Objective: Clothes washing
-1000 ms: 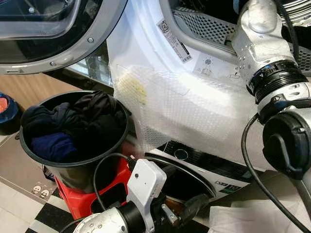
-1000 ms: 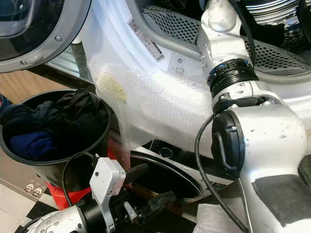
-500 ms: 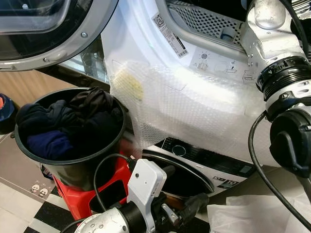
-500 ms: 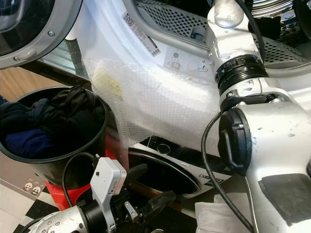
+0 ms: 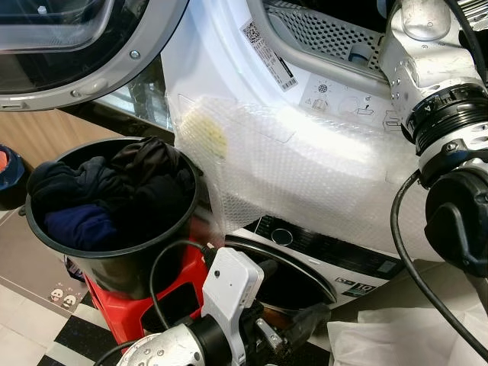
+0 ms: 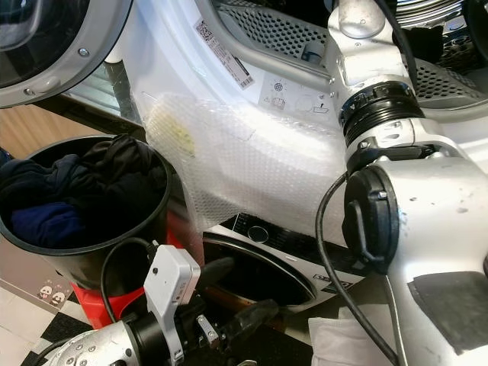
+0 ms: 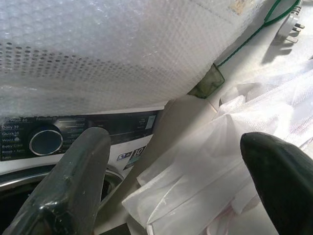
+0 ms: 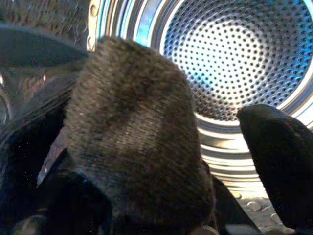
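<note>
Washer panel reads "Daily 39", "Quick 15"

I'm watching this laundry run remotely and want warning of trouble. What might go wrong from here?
1. The dark cloth hangs over one finger of the right claw inside the drum, so it may cling when the claw pulls out.
2. The right arm's cable loops beside the bubble wrap and might snag.
3. The bucket is heaped with clothes on a red stool; the left claw is close enough to bump it.

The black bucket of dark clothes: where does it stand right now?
The black bucket stands on a red stool at the robot's left, beside the bubble wrap draped washer front.
</note>
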You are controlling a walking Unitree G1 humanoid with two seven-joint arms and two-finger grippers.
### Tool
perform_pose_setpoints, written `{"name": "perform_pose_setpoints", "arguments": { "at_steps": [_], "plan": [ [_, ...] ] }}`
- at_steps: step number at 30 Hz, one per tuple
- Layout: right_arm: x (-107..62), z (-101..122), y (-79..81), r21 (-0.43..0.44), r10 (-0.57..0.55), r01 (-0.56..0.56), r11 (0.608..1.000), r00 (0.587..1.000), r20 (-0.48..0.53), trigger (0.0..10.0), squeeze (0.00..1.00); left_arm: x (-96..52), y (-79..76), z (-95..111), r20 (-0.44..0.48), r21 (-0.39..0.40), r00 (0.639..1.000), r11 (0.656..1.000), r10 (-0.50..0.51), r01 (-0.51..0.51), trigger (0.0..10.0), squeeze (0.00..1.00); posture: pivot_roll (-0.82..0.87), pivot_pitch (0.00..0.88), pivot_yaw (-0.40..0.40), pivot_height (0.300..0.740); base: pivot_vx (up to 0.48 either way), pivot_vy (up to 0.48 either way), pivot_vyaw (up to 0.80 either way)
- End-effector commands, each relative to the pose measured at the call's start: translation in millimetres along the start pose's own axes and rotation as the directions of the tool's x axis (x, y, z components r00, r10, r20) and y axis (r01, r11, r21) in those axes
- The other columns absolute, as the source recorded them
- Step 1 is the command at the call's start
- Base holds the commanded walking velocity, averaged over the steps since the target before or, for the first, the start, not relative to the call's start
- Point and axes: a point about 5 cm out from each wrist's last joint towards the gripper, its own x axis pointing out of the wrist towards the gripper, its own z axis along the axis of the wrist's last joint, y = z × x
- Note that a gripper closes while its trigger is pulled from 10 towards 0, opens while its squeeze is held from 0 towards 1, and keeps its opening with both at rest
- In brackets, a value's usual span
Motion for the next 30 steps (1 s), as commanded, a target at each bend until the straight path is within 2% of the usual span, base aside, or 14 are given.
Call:
{"name": "perform_pose_setpoints", "arguments": {
  "at_steps": [1, 3, 6, 12, 16, 20, 21, 22, 23, 25, 26, 27, 28, 30],
  "plan": [
    [3.1, 11, -11.4, -0.012, -0.009, 0.009, 1.000, 1.000, 0.005, 10.0, 1.00, -0.7, -6.5, 1, -0.001, -0.011, 0.999, 0.999, -0.032, 0.032, 10.0, 0.00, 0.11, 0.301, -0.177, 0.740, 0.000, 0.000, 0.00],
    [3.4, 11, -12.6, -0.039, 0.000, 0.000, 0.999, 1.000, -0.002, 10.0, 1.00, -0.5, -6.4, 1, 0.000, -0.010, 1.000, 0.999, -0.031, 0.031, 10.0, 0.00, 0.11, 0.301, -0.177, 0.740, 0.000, 0.000, 0.00],
    [3.7, 6, -17.8, -0.231, 0.081, -0.094, 0.968, 0.995, -0.066, 10.0, 1.00, 0.2, -5.2, 2, 0.001, -0.009, 0.999, 0.999, -0.033, 0.033, 10.0, 0.00, 0.11, 0.289, -0.163, 0.740, 0.000, 0.000, 0.00],
    [4.8, 10, -39.1, -0.386, 0.108, -0.143, 0.911, 0.988, -0.112, 10.0, 1.00, 2.2, -1.7, 3, 0.000, -0.002, 0.999, 0.999, -0.048, 0.048, 10.0, 0.00, 0.09, 0.276, -0.137, 0.740, 0.000, 0.000, 0.00],
    [4.5, 9, -46.4, -0.368, 0.124, -0.166, 0.915, 0.983, -0.136, 10.0, 1.00, 3.2, -1.2, 3, -0.003, -0.003, 0.998, 0.998, -0.058, 0.058, 10.0, 0.00, 0.09, 0.271, -0.128, 0.740, 0.000, 0.000, 0.00],
    [4.4, 12, -57.9, -0.308, 0.125, -0.162, 0.938, 0.983, -0.136, 10.0, 1.00, 3.2, 0.0, 4, -0.005, 0.000, 0.998, 0.998, -0.063, 0.063, 10.0, 0.00, 0.09, 0.263, -0.116, 0.740, 0.000, 0.000, 0.00],
    [4.2, 16, -66.4, -0.205, 0.131, -0.154, 0.967, 0.984, -0.123, 10.0, 0.00, 2.9, 0.9, 4, -0.006, -0.001, 0.998, 0.998, -0.065, 0.065, 10.0, 0.00, 0.09, 0.258, -0.110, 0.740, 0.000, 0.000, 0.00],
    [4.2, 16, -66.4, -0.205, 0.131, -0.154, 0.967, 0.984, -0.123, 10.0, 0.00, 2.9, 0.9, 4, -0.006, -0.001, 0.998, 0.998, -0.065, 0.065, 10.0, 0.00, 0.09, 0.258, -0.110, 0.740, 0.000, 0.000, 0.00],
    [4.1, 17, -67.8, -0.139, 0.140, -0.156, 0.978, 0.983, -0.117, 10.0, 0.00, 3.0, 1.2, 4, -0.005, -0.003, 0.998, 0.998, -0.066, 0.066, 10.0, 0.00, 0.09, 0.257, -0.109, 0.740, 0.000, 0.000, 0.00],
    [4.4, 24, -75.9, 0.105, 0.119, -0.111, 0.988, 0.990, -0.078, 10.0, 0.00, 3.6, 1.5, 4, -0.006, -0.006, 0.997, 0.997, -0.074, 0.074, 10.0, 0.00, 0.08, 0.249, -0.103, 0.740, 0.000, 0.000, 0.00],
    [4.4, 24, -75.9, 0.105, 0.119, -0.111, 0.988, 0.990, -0.078, 10.0, 0.00, 3.6, 1.5, 4, -0.006, -0.006, 0.997, 0.997, -0.074, 0.074, 10.0, 0.00, 0.08, 0.249, -0.103, 0.740, 0.000, 0.000, 0.00],
    [4.6, 27, -81.0, 0.248, 0.086, -0.070, 0.966, 0.995, -0.056, 10.0, 0.00, 4.5, 1.9, 5, -0.004, -0.008, 0.997, 0.997, -0.080, 0.080, 10.0, 0.00, 0.07, 0.247, -0.100, 0.740, 0.000, 0.000, 0.00],
    [4.4, 28, -84.4, 0.327, 0.064, -0.044, 0.944, 0.997, -0.052, 10.0, 0.00, 5.2, 2.0, 5, -0.003, -0.010, 0.996, 0.996, -0.084, 0.084, 10.0, 0.00, 0.07, 0.244, -0.098, 0.740, 0.000, 0.000, 0.00],
    [3.8, 28, -91.8, 0.419, 0.025, -0.002, 0.908, 0.998, -0.049, 10.0, 0.00, 6.6, 1.6, 5, -0.002, -0.012, 0.996, 0.996, -0.092, 0.092, 10.0, 0.00, 0.06, 0.240, -0.095, 0.740, 0.000, 0.000, 0.00]
  ]
}}
